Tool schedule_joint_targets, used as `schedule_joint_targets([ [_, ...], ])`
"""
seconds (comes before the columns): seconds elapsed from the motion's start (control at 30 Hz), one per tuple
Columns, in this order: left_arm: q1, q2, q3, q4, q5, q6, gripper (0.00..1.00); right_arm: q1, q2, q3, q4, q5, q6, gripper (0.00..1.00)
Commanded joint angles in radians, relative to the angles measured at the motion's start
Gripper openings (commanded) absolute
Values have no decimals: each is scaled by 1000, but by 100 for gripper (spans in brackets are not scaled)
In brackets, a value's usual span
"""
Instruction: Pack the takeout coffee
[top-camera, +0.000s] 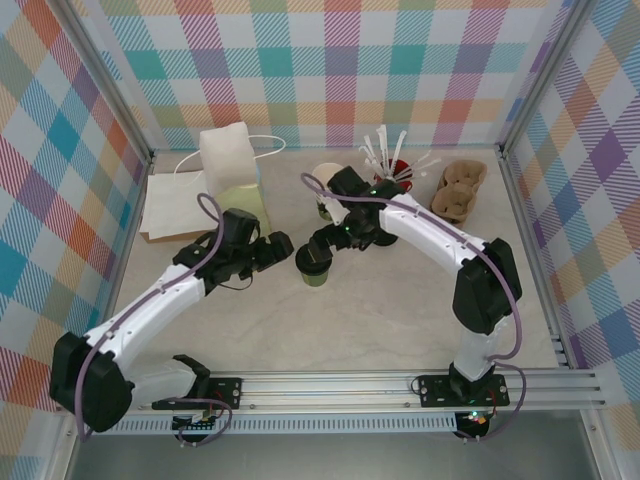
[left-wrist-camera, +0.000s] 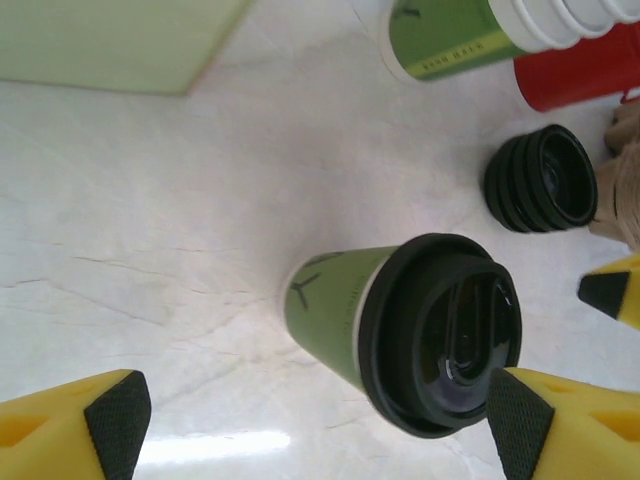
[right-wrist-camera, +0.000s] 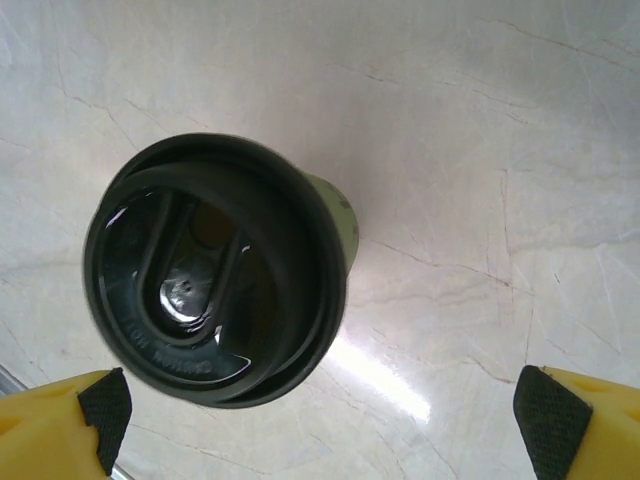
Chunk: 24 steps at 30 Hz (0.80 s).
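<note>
The takeout coffee (top-camera: 313, 268) stands upright on the marble tabletop, olive-green with a round black lid. My left gripper (top-camera: 277, 250) is open just left of it. In the left wrist view the cup (left-wrist-camera: 400, 330) sits between the spread fingers (left-wrist-camera: 118, 420), with its lid close against the right pad. My right gripper (top-camera: 325, 240) hovers open right behind and above the cup. Looking down from the right wrist, the black lid (right-wrist-camera: 215, 270) lies off to the left, nothing between the pads (right-wrist-camera: 548, 432). The paper bag (top-camera: 237, 170), white above and pale green below, stands at the back left.
A red cup of white stirrers (top-camera: 396, 168) and a stack of paper cups (top-camera: 326, 182) stand behind the right arm. A stack of black lids (left-wrist-camera: 542, 178) rests beside them. A cardboard cup carrier (top-camera: 458, 188) is at the back right, flat papers (top-camera: 172, 205) left of the bag.
</note>
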Motion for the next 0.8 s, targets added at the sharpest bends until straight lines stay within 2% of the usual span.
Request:
schedule_joint_targets([
  [0.0,17,-77,-25,-102,-160,17,92,58,32,75,-103,108,-36,100],
  [0.17,25,-145,-67,-126,-221,5,95,109,119,169,-164,159,-57,100],
  [0.37,33,-150,-77,-128,-221,6,96,141,193,250,-205,207,-94,100],
  [0.77,39,-151,-82,-124,-207,5,97,154,226,269,-191,162,-102,100],
])
